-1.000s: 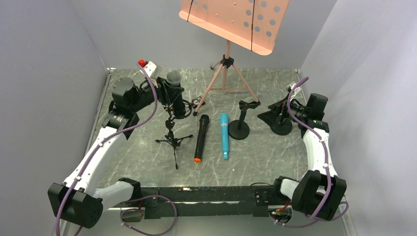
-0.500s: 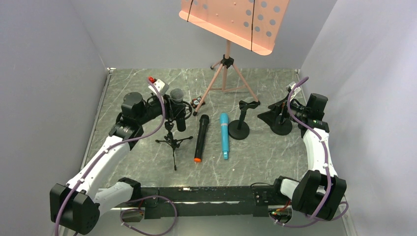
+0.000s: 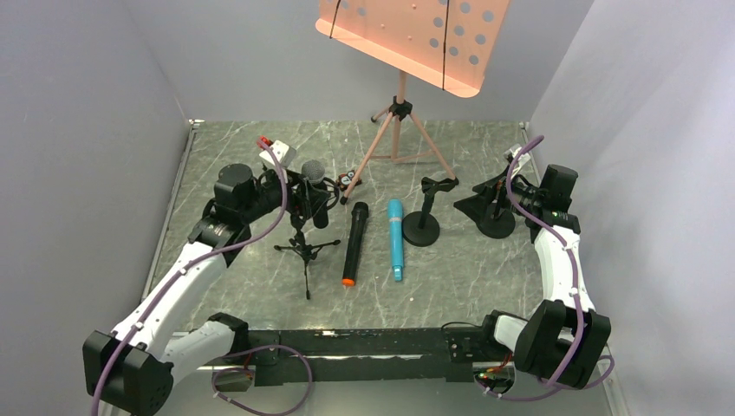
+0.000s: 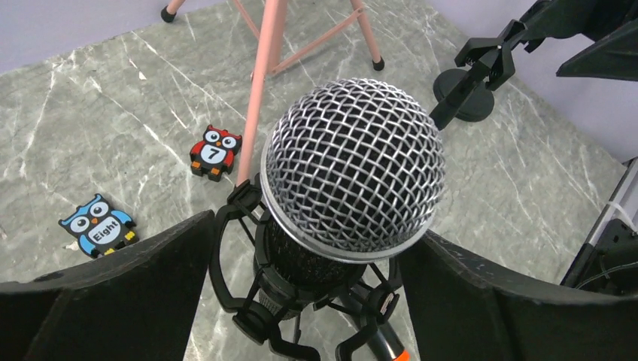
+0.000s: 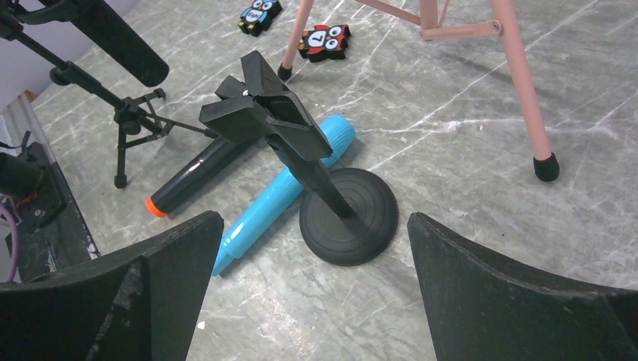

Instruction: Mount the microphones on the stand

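Left gripper (image 3: 305, 199) spread open around the silver mesh-headed microphone (image 4: 352, 169), fingers (image 4: 113, 301) flanking the head on either side without clamping it; microphone upright in the black cradle (image 4: 239, 248) atop the small tripod stand (image 3: 304, 251), toward the left of the grey marbled table (image 3: 243, 286); just right of the tripod, the black microphone with the orange cap (image 3: 353, 243), flat on the table, orange end toward the arms; beside that, apart and roughly parallel, the turquoise microphone (image 3: 395, 238), also flat on the table; just right of the turquoise one, a round-based stand (image 5: 348, 216) with a black clip (image 5: 263, 113) at its top; right gripper (image 3: 487, 201) wide open, gripping nothing, near that stand on its right side; behind the tripod, by a foot of the pink music stand (image 3: 400, 130), a red owl figure (image 4: 216, 153) and a blue owl figure (image 4: 98, 226).
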Controlling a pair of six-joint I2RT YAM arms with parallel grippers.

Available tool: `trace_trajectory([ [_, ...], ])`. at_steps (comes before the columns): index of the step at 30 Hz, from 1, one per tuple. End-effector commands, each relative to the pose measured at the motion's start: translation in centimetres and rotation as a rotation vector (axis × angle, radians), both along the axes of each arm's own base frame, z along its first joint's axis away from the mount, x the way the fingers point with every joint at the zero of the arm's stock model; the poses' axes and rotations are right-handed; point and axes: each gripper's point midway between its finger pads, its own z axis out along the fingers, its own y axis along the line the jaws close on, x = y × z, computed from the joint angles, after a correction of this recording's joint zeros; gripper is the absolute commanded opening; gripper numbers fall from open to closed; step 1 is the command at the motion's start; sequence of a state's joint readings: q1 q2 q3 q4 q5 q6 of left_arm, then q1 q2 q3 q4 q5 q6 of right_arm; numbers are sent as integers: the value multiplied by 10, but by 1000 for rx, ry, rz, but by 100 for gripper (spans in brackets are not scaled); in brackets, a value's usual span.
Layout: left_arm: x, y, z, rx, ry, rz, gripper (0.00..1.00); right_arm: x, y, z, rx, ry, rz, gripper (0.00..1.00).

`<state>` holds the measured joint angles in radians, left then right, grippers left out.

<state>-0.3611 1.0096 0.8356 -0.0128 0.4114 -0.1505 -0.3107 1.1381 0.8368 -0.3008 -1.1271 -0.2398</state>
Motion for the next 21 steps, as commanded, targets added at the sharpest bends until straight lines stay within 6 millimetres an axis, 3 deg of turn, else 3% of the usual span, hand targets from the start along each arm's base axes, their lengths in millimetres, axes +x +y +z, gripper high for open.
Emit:
trace_trajectory([
  [1,-10,5,26,-32,-3,19,96,4,0,16,-26,-66,17,100],
  [12,-49,29,64,-8,-100,53,99,4,0,16,-27,-70,20,100],
  [21,-104,44,49,-68,-17,51,99,3,0,17,-31,-74,20,100],
])
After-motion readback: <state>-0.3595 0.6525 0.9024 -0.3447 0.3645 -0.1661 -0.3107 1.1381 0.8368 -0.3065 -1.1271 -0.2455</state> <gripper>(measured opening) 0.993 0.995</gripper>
